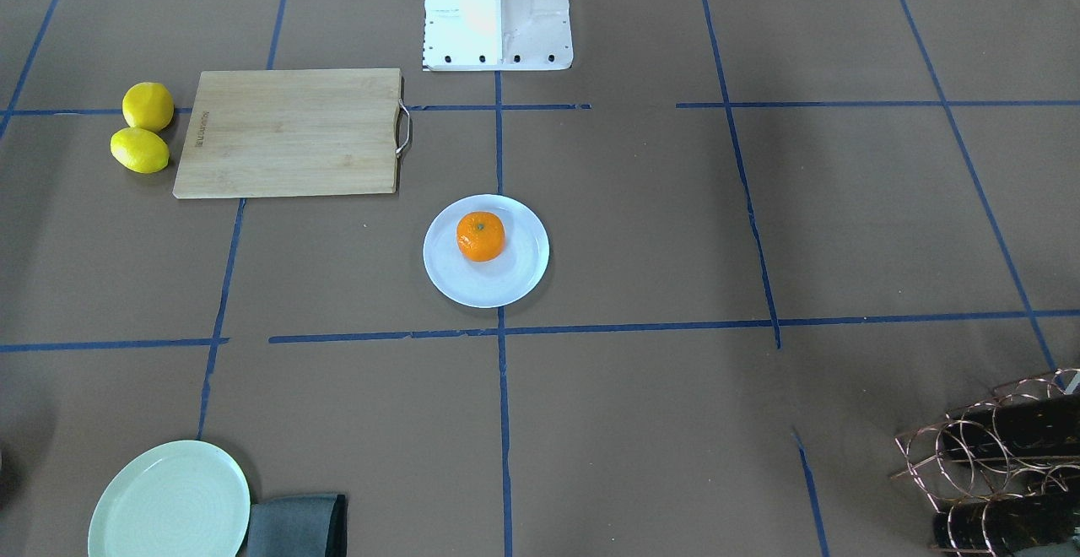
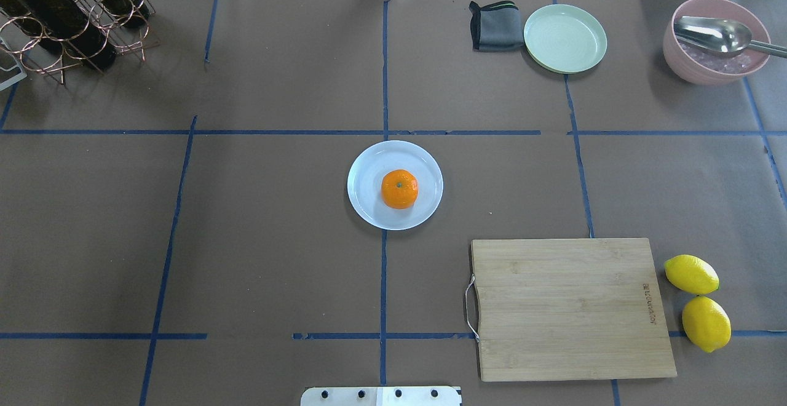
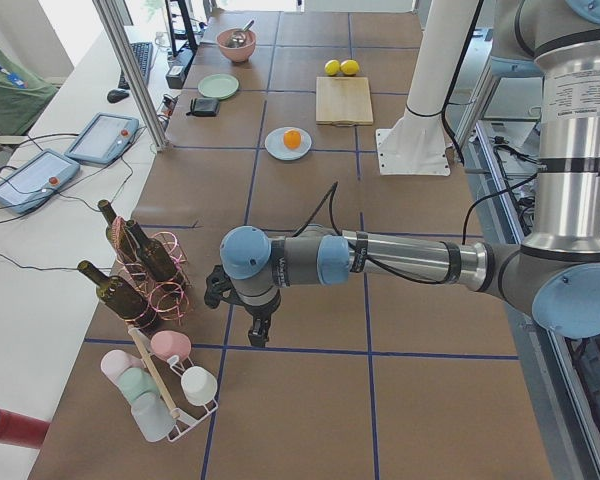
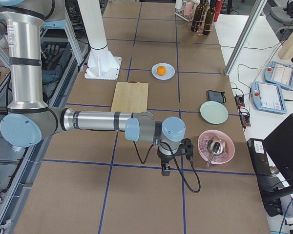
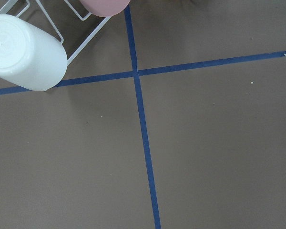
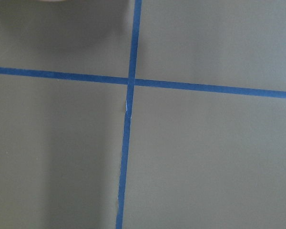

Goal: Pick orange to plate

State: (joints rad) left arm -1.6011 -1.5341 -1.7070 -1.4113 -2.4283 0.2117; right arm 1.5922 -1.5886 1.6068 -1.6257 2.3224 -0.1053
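Note:
The orange [image 1: 481, 236] sits on the white plate [image 1: 516, 283] near the table's centre, stem dimple up, as the overhead view also shows with the orange [image 2: 399, 189] slightly toward the robot's side of the plate [image 2: 367, 198]. Neither gripper appears in the front-facing or overhead views. The left gripper [image 3: 257, 335] hangs over the table's left end beside the cup rack, far from the plate. The right gripper [image 4: 164, 170] hangs over the right end near the pink bowl. Whether either is open or shut I cannot tell.
A bamboo cutting board [image 2: 569, 307] lies right of the plate with two lemons [image 2: 698, 301] beyond it. A pale green plate [image 2: 565, 38], grey cloth [image 2: 495, 26] and pink bowl with spoon [image 2: 716, 40] line the far edge. A wire bottle rack [image 2: 67, 18] stands far left; a cup rack [image 3: 165, 385] is there too.

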